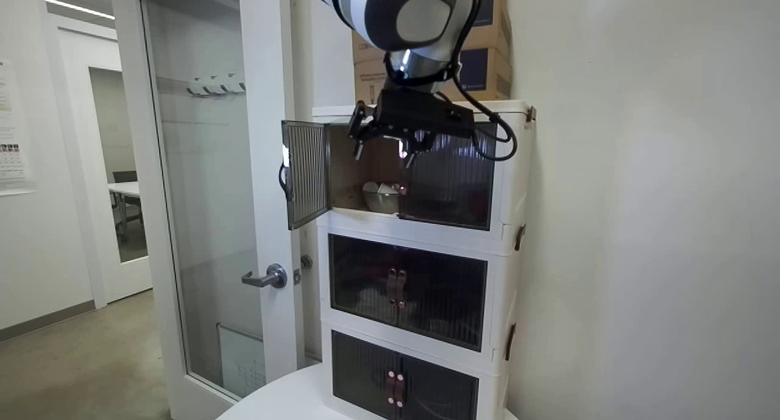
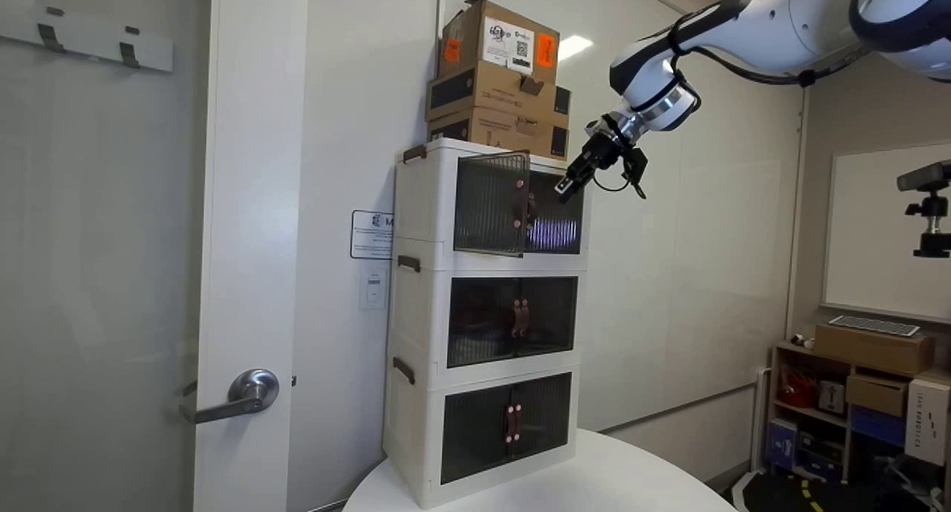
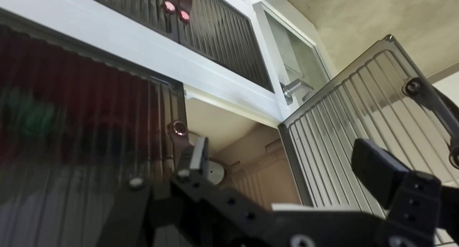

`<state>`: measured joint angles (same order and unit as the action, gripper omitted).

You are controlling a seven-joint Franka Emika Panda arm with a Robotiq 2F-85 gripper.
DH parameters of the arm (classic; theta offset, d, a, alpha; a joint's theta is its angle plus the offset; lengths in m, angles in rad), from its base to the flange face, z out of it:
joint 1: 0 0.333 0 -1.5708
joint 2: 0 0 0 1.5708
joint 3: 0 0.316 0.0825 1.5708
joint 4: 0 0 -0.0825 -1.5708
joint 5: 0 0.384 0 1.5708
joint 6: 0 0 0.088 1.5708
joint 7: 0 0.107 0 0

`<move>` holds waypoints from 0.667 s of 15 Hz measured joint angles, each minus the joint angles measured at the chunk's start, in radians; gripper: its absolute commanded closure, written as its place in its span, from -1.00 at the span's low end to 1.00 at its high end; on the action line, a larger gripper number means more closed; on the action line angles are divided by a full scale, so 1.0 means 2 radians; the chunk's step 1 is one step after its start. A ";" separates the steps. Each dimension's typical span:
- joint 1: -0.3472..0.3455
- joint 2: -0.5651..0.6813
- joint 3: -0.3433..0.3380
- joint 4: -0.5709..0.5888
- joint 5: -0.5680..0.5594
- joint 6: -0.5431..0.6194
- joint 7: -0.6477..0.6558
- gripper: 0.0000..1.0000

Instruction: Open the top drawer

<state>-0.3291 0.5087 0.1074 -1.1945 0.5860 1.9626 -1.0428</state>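
The top drawer is the uppermost white compartment with two smoky ribbed doors. Its left door (image 1: pixel 308 175) stands swung outward in an exterior view; the same door (image 2: pixel 487 206) shows ajar from another angle. Its right door (image 1: pixel 454 185) is closed. My gripper (image 1: pixel 384 156) is open and empty, in front of the opening and high up. In the wrist view the gripper (image 3: pixel 287 161) has its fingers wide apart, one near the closed door's handle (image 3: pixel 179 129), the other over the open door (image 3: pixel 333 132). I cannot tell whether they touch.
A glass bowl (image 1: pixel 381 200) with white items sits inside the opening. Two closed lower compartments (image 1: pixel 408 289) stand below on a round white table (image 2: pixel 617 471). Cardboard boxes (image 2: pixel 494 88) are stacked on top. A glass room door (image 1: pixel 268 164) stands close beside the open panel.
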 measured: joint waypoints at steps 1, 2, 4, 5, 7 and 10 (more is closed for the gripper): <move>-0.002 0.008 0.005 0.004 0.010 0.004 -0.015 -1.00; -0.002 0.015 0.010 0.008 0.018 0.008 -0.026 -1.00; -0.002 0.029 0.015 0.016 0.024 0.010 -0.036 -1.00; -0.002 0.036 0.016 0.019 0.025 0.011 -0.037 -1.00; -0.002 0.047 0.016 0.025 0.025 0.015 -0.037 -1.00; -0.004 0.059 0.016 0.029 0.026 0.029 -0.035 -1.00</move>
<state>-0.3375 0.6267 0.1400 -1.1371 0.6387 2.0210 -1.1133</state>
